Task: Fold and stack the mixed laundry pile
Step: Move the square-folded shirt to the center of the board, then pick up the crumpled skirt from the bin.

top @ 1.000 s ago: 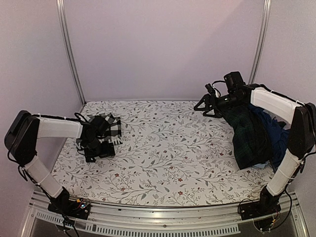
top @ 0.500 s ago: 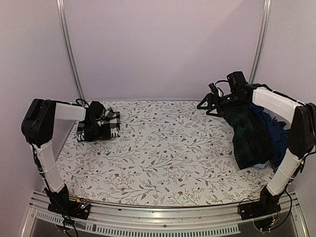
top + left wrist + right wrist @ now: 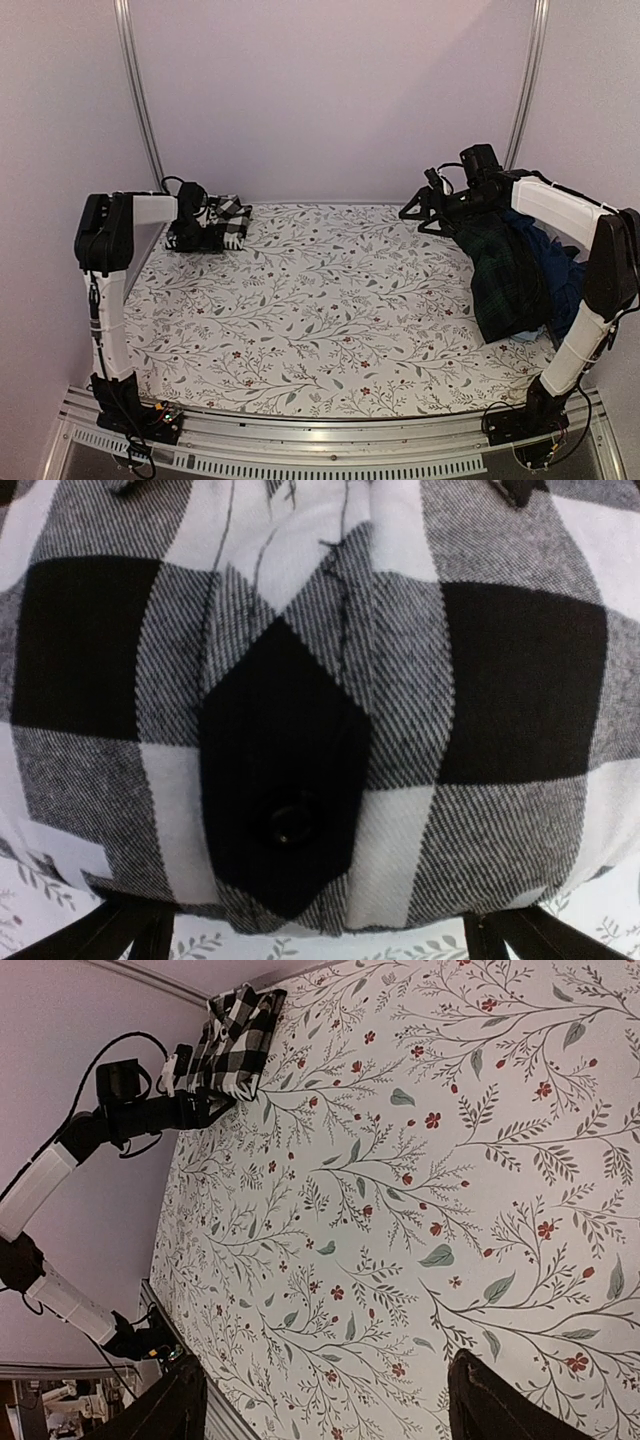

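While wide open, left gripper (image 3: 212, 233) against checked shirt (image 3: 235, 212), far-left corner.

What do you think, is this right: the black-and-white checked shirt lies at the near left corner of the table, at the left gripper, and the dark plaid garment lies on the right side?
Not quite. The black-and-white checked shirt lies at the far left corner of the table, not the near one; the top external view shows this. The rest holds: it is at the left gripper, and the dark plaid garment lies on the right side.
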